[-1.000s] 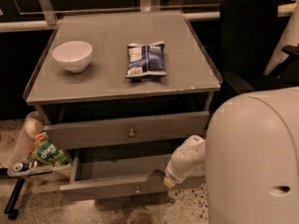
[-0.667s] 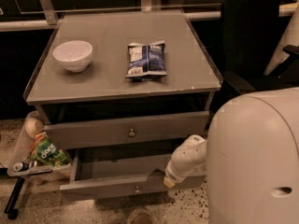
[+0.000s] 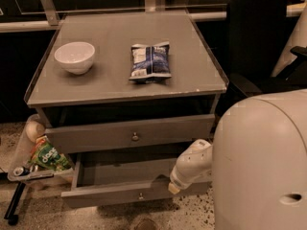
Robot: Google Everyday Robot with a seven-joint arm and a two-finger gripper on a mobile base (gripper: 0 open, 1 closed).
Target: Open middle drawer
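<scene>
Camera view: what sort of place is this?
Probably an office or lab: a grey drawer cabinet holding a bowl and snack bag, a black office chair beside it, speckled floor. The gripper is at the pulled-out drawer.

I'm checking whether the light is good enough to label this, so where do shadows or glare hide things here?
Camera view: warm, dim light, no glare on the cabinet top; the bowl throws a soft shadow. Camera view: deep shadow under the top's overhang and inside the pulled-out middle drawer. Camera view: the hand, by that drawer's front, stands out pale.
</scene>
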